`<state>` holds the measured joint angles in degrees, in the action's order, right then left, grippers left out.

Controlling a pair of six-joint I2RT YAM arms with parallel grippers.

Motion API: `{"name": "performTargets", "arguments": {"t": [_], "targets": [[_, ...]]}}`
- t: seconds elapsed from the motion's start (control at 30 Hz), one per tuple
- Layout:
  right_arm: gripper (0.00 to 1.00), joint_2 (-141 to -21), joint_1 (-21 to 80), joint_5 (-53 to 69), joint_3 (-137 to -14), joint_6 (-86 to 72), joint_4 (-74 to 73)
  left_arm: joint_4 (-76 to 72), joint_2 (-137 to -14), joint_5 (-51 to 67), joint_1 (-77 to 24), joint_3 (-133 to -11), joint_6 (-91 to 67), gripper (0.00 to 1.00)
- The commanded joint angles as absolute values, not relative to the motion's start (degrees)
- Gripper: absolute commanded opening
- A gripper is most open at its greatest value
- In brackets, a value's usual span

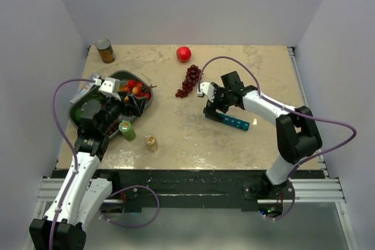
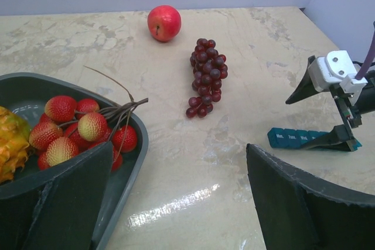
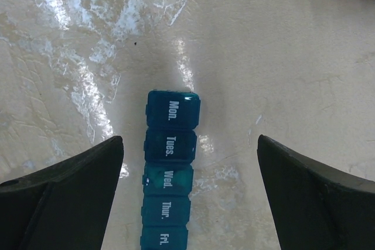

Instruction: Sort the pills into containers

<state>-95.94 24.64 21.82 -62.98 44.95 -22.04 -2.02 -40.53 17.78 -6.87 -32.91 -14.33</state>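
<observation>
The right gripper (image 3: 190, 140) is held apart above the teal pill organiser (image 3: 167, 208); the left gripper (image 2: 179, 147) is held apart, fruit tray (image 2: 130, 171) at 9 o'clock.

The pill organiser (image 3: 170, 168) is cut off at the edge of the right wrist view just past its Fri. lid. In the left wrist view, the right gripper (image 2: 300, 122) covers its right end. From above, the left arm (image 1: 91, 115) hides part of the fruit tray (image 1: 132, 75).
</observation>
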Motion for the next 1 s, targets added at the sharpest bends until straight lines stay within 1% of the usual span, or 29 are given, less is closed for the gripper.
{"name": "performTargets", "arguments": {"t": [0.0, 0.17, 0.37, 0.57, 0.8, 0.97], "targets": [[0.97, -97.73, 26.28, 20.22, -66.36, 43.07, -22.67, -3.69, -40.08, 17.75, -6.94, -32.96, -13.89, 1.00], [0.96, -99.58, 26.54, 18.20, -67.76, 42.28, -24.87, -3.69, -39.82, 17.84, -7.03, -32.96, -13.80, 1.00], [0.97, -98.26, 26.37, 17.93, -64.42, 42.89, -23.91, -3.69, -39.55, 18.02, -6.94, -32.87, -13.71, 1.00], [0.94, -99.84, 25.76, 17.58, -66.80, 42.28, -25.75, -3.69, -39.46, 18.37, -7.03, -32.87, -13.62, 1.00], [0.94, -98.44, 23.64, 21.97, -65.92, 41.84, -26.01, -3.95, -39.81, 19.07, -7.03, -32.78, -13.80, 1.00], [0.92, -98.70, 23.12, 20.22, -66.71, 41.66, -26.81, -3.87, -39.73, 19.16, -6.94, -32.78, -13.89, 1.00]]}}
